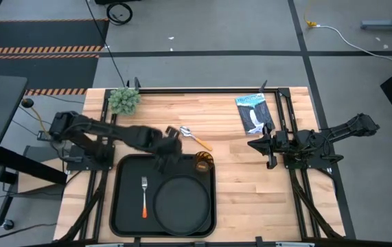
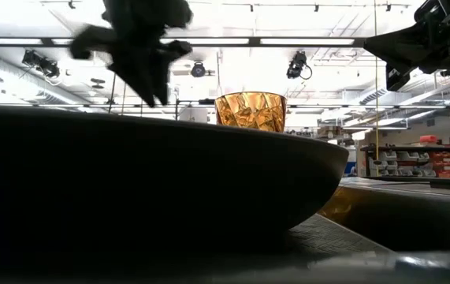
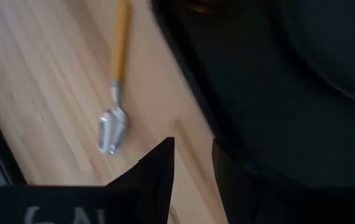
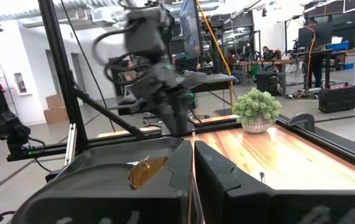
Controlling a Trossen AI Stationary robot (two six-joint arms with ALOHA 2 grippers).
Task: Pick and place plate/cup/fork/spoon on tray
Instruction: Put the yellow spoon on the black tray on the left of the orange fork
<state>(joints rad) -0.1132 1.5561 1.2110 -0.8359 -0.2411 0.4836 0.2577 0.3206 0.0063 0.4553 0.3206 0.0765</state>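
Note:
The black rectangular tray [image 1: 127,206] lies at the table's near left. On it lie the fork [image 1: 144,195] at the left and the round black plate [image 1: 182,202] at the right. The amber cup [image 1: 203,163] stands in the tray's far right corner and shows behind the plate in the low view [image 2: 250,110]. The spoon [image 1: 196,137] lies flat on the wood beyond the tray, and also shows in the left wrist view [image 3: 115,93]. My left gripper [image 1: 170,147] hovers over the tray's far edge, just left of the spoon, open and empty, fingers pointing down [image 3: 193,146]. My right gripper [image 1: 259,145] waits at the right, shut and empty.
A small potted plant [image 1: 124,100] stands at the far left of the table. A black-and-white packet [image 1: 252,113] lies at the far right. Bare wood lies between the tray and my right arm.

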